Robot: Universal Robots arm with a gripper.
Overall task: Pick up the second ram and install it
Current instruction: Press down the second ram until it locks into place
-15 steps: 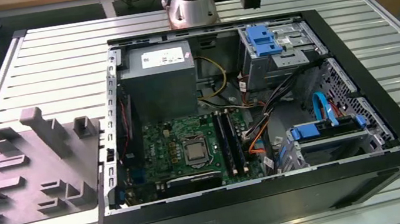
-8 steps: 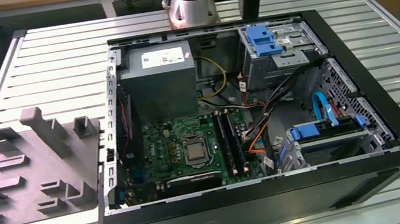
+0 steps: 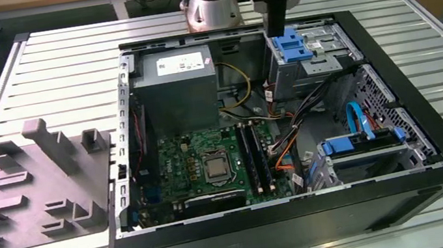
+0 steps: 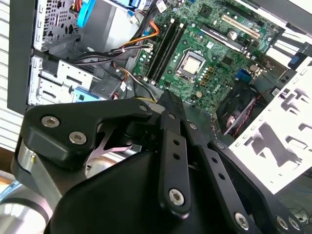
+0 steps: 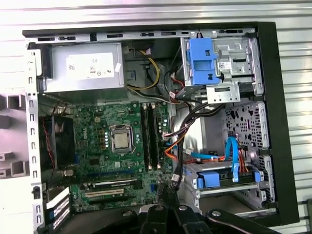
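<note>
The robot's gripper [image 3: 275, 24] hangs above the open computer case [image 3: 407, 191], near its blue drive bracket [image 3: 292, 47]; its jaws are shut on nothing. Two RAM sticks stand in adjacent motherboard slots, the second ram [image 5: 155, 136] beside the CPU socket [image 5: 121, 139].

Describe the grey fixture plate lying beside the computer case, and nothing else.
The grey fixture plate looks like moulded plastic, matte and one colour throughout. It lies flat on the slatted metal table, at the exterior view's left of the open computer case, close beside the case wall. Blocky posts of differing heights rise from it, the tallest near its far edge, and rectangular slots are sunk into its surface. Nothing sits in the slots.
</note>
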